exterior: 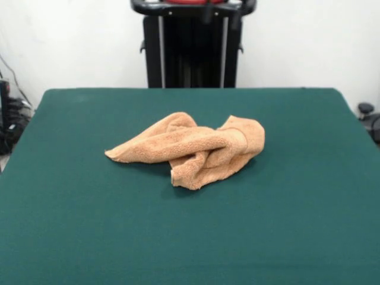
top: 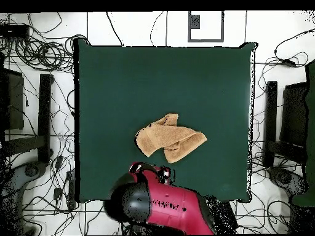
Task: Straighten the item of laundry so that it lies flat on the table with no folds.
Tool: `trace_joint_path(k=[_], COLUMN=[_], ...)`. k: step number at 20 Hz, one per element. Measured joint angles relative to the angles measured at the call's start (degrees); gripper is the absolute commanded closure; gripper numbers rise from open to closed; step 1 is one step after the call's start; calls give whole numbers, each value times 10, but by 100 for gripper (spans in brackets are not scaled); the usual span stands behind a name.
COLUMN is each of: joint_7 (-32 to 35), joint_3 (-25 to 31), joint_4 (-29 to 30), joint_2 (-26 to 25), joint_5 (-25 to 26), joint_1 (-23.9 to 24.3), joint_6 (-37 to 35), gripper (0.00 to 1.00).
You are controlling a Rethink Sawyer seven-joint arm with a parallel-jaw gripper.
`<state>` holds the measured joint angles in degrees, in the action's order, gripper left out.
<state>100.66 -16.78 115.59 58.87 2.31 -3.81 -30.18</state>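
Orange-tan terry towel (exterior: 193,148) lies crumpled, long axis across table (exterior: 297,208).

Crumpled towel (exterior: 193,148) on green table (exterior: 71,225), seemingly folded over itself

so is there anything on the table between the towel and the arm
No. In the overhead view only bare green table separates the crumpled towel from the red arm, which sits at the table's near edge.

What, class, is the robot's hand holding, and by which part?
Nothing: the towel lies crumpled on the table, with no hand on it.
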Motion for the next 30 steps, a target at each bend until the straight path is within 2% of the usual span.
trace_joint_path(k=[7, 15, 30], joint_7=[0, 0, 0], joint_3=[-28, -32, -30], joint_4=[5, 6, -3], joint_2=[10, 3, -81], joint_5=[16, 28, 28], joint_1=[29, 47, 77], joint_6=[30, 110, 122], gripper=[0, 0, 0])
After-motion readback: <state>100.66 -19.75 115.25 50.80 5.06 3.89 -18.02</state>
